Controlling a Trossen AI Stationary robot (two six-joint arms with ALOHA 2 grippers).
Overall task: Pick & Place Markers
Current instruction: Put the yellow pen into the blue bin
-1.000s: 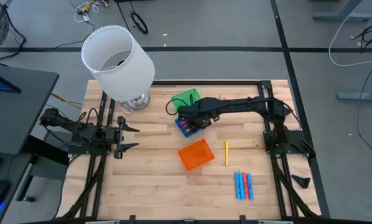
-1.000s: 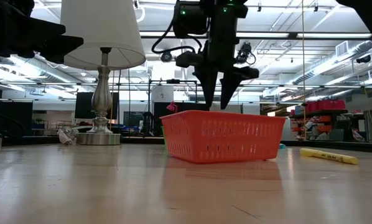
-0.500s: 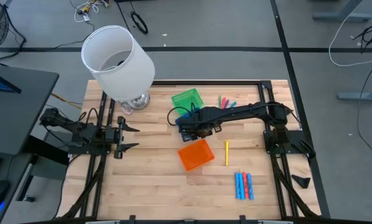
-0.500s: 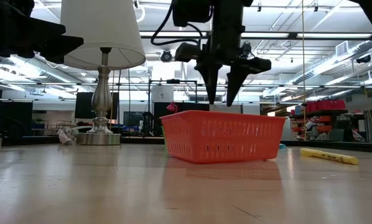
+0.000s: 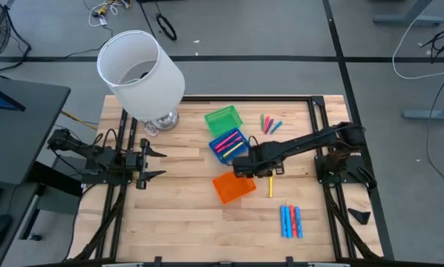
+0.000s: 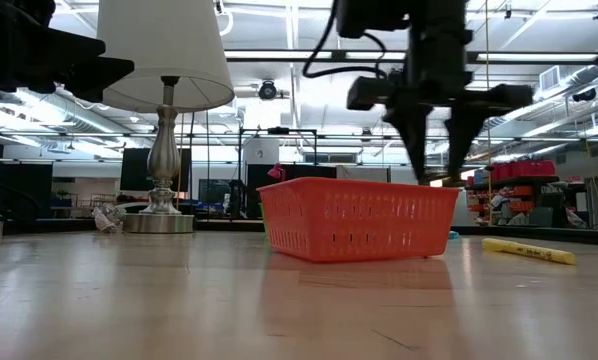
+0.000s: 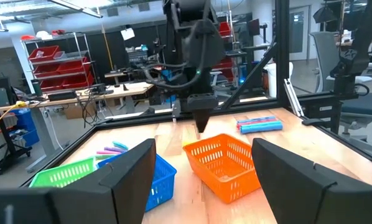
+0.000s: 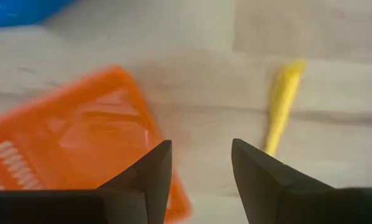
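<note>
Right gripper (image 5: 260, 171) is held above the gap between orange tray (image 5: 233, 185) and yellow marker (image 5: 271, 182), jaws spread, nothing pinched. Bare table (image 5: 177, 215) is seen around the marker. Left gripper (image 5: 157, 163) is parked at the table's left edge, jaws spread.

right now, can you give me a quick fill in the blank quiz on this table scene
1. The right pincer hangs open and holds ____.
2. The lone marker on the bare wood beside the orange tray is ____ in colour.
3. The tray holding pink markers is the ____ one.
4. The left pincer waits on the table's side where the ____ stands.

Missing words: nothing; yellow; blue; lamp
</note>
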